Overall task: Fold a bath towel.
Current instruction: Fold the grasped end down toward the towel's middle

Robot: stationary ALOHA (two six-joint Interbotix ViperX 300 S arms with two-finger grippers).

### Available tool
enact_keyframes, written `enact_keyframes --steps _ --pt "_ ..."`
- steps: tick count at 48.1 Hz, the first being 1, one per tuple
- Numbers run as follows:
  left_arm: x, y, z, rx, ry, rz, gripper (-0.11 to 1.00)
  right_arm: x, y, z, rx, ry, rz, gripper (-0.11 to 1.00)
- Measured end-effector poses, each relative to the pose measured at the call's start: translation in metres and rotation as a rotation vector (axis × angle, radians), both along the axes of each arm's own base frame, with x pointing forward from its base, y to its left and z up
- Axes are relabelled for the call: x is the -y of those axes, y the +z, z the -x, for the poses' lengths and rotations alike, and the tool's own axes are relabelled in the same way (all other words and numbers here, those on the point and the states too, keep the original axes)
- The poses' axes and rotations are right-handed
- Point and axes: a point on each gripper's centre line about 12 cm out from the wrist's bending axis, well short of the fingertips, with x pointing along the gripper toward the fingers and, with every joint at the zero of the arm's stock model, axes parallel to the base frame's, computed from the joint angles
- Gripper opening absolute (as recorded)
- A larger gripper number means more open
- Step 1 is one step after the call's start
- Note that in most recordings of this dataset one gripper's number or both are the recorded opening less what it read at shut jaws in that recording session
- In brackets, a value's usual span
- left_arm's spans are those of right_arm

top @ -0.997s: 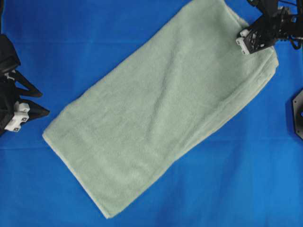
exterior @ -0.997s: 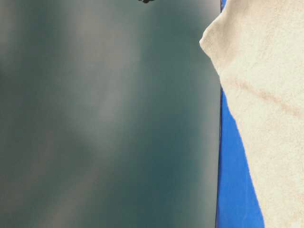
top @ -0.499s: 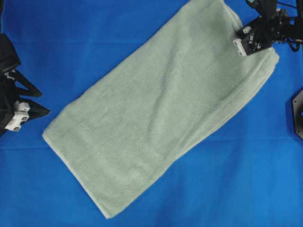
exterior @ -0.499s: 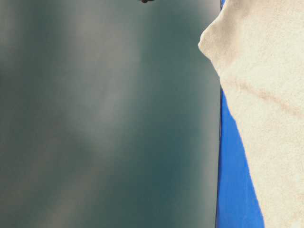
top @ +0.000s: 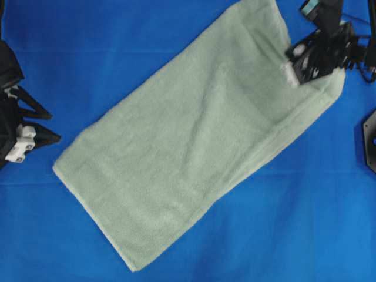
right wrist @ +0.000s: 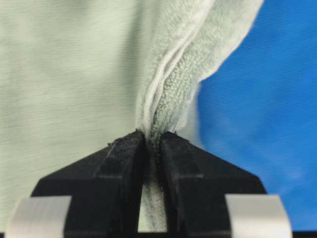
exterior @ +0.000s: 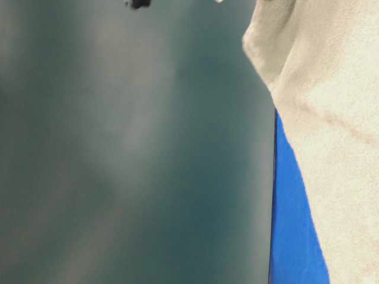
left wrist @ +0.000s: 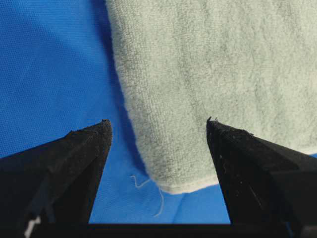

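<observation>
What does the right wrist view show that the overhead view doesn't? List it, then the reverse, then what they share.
Only the right wrist view: the right pincer shut on a bunched fold of the bath towel, layers pinched between its fingers. Only the overhead view: the whole towel lying diagonally, and the left pincer open, just off its lower-left corner. Both: the towel's far end gripped by the right pincer over the blue cloth surface.

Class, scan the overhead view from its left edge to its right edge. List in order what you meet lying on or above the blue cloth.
left gripper → bath towel → right gripper, pinching the towel's far corner → black fixture at the right edge.
</observation>
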Motion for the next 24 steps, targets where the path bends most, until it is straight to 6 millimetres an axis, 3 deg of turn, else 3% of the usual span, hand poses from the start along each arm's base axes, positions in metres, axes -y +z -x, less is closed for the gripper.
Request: enact_keyframes --steps 6,13,24 --pt "0.000 0.000 0.000 0.002 0.000 0.000 0.72 -0.035 0.009 -0.031 -0.028 0.051 -0.030 0.14" --pt "0.000 0.000 0.000 0.002 0.000 0.000 0.72 -0.065 0.004 -0.068 -0.047 0.107 -0.051 0.14" --pt "0.000 0.001 -0.001 0.009 -0.002 -0.001 0.72 -0.106 -0.008 -0.144 -0.045 0.213 -0.056 0.14"
